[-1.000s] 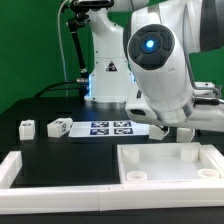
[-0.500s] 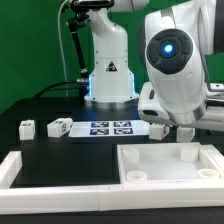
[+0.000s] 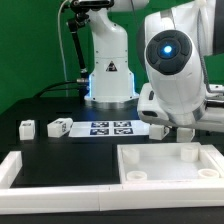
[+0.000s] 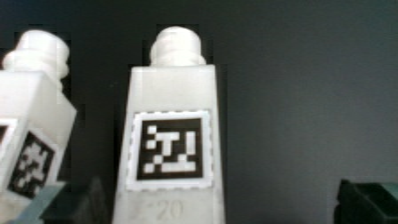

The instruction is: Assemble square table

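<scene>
Black table [image 3: 40, 105], green backdrop [image 3: 30, 50]. Jaws fully open, gripping nothing, straddling tagged leg block [image 4: 173, 120]. Arm [image 3: 170, 70] slightly lower vs prev frame.

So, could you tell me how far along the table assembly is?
Done: nothing fitted; the square panel lies without legs, and a leg block lies loose. In hand: the open end effector frames another tagged leg, not gripped. Left: grasping and mounting every leg.

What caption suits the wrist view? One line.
Close-up: a tagged leg beside a second leg, against the dark table.
</scene>
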{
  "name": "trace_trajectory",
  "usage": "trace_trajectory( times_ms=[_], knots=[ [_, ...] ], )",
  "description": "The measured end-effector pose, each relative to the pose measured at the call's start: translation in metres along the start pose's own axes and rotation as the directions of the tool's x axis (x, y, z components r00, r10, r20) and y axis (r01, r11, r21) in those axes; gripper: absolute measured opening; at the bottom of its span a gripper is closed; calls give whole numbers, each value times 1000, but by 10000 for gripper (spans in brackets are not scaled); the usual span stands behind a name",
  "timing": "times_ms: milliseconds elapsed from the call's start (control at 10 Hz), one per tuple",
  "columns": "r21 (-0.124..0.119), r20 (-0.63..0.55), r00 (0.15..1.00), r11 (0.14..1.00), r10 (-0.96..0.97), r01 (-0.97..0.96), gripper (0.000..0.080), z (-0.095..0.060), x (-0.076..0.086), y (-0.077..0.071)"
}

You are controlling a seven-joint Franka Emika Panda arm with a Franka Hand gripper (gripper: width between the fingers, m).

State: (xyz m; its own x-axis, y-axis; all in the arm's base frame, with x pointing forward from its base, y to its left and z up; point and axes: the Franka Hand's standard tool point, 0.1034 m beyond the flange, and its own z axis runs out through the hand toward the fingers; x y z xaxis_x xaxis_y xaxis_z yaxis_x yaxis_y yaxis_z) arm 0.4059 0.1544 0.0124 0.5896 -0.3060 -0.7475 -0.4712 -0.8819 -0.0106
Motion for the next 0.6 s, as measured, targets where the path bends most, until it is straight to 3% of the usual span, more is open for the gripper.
trace_trajectory(
  times_ms=[200, 500, 600],
  knots=[
    [-5, 19, 1000, 1000, 4, -4, 649, 11, 1, -1],
    [-4, 18, 1000, 1000, 6, -6, 649, 10, 2, 0],
    [-4, 18, 1000, 1000, 6, -6, 524, 10, 2, 0]
  ],
)
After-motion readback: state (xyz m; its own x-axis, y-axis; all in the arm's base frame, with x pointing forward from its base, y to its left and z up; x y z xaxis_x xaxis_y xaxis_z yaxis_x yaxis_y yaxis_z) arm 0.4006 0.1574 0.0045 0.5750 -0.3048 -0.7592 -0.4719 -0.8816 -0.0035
